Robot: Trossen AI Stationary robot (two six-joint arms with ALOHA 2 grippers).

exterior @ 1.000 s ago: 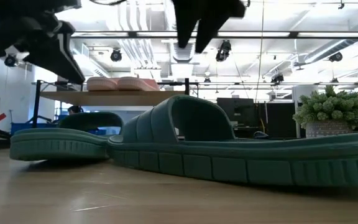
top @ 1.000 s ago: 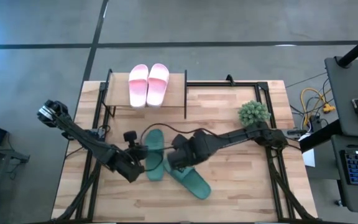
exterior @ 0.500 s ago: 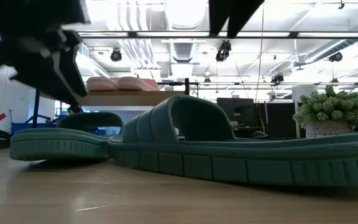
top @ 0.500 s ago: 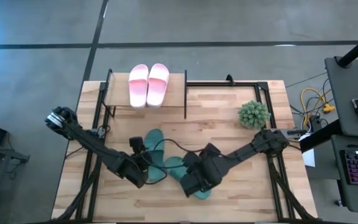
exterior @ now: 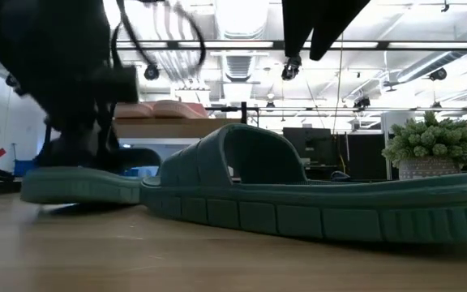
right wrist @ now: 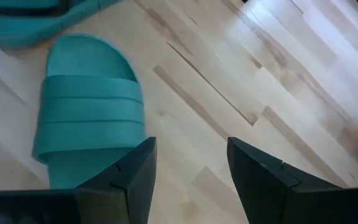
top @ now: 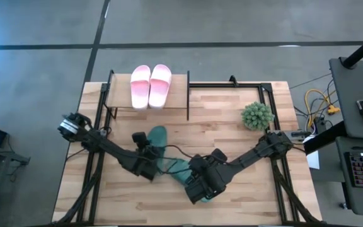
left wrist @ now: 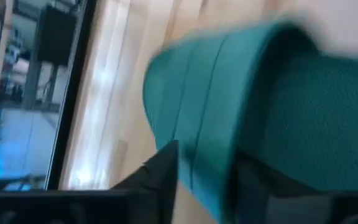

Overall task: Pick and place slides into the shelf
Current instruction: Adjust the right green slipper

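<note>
Two dark green slides lie flat on the table. My left gripper (top: 150,165) (exterior: 79,150) is down at the far green slide (top: 158,140) (exterior: 79,185); it is open, with the slide's strap between its fingers (left wrist: 163,177). My right gripper (top: 200,187) (right wrist: 188,180) hangs open above the table, beside the near green slide (top: 176,168) (right wrist: 89,118) (exterior: 298,203), and touches nothing. Two pale pink slides (top: 150,85) (exterior: 156,108) lie side by side on the shelf's top board (top: 176,94) (exterior: 177,127). My left gripper comes down on the far green slide with its fingers on either side of the strap's side edge (left wrist: 197,124), one finger toward the hollow under the strap and one outside. The slide's sole stays on the table. Blur hides whether both fingers touch.
A small potted plant (top: 257,115) (exterior: 436,146) stands near the table's right edge. A thin black cable (top: 172,148) trails across the green slides. Black frame rails run along the table's far, left and right sides. Bare wood lies along the near edge.
My left gripper has moved toward the table's right and down onto the far green slide, whose end has shifted a little along the table. My right gripper has moved toward the near edge, from above the middle of the two green slides to beside the near one.
</note>
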